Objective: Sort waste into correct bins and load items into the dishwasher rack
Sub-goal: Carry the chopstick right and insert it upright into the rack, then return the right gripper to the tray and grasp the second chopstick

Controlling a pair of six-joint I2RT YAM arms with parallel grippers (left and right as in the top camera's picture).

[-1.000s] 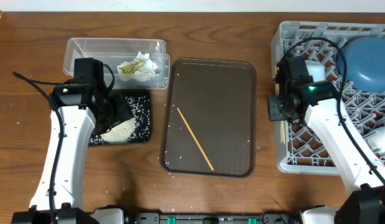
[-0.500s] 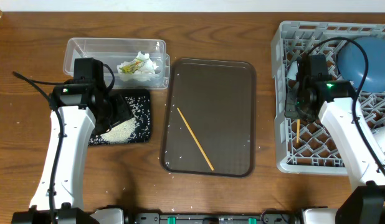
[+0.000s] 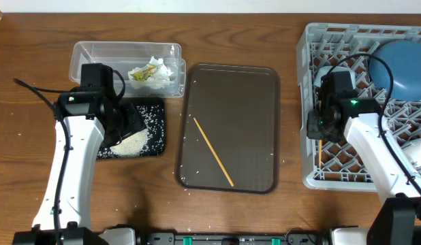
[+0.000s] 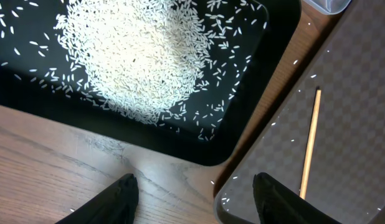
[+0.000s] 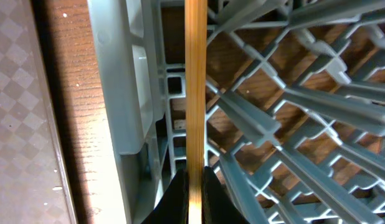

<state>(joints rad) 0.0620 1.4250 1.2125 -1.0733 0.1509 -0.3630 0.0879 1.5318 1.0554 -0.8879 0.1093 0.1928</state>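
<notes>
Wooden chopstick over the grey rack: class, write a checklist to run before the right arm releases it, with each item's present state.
1. Thin wooden chopstick pinched by right end effector: ok.
2. Chopstick inside the light-grey plastic lattice rack's wall: ok.
3. Its far end resting on the lattice: cannot tell.
4. Second wooden chopstick loaded: not ok, lies on brown rectangular tray.
5. Left end effector open, away from rack: ok.

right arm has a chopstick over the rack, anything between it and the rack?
Nothing foreign in view. The chopstick, pinched in the right gripper, sits just inside the left wall of the dishwasher rack, over open lattice cells; only the rack's own ribs lie beneath. The blue plate is well off to the side.
</notes>
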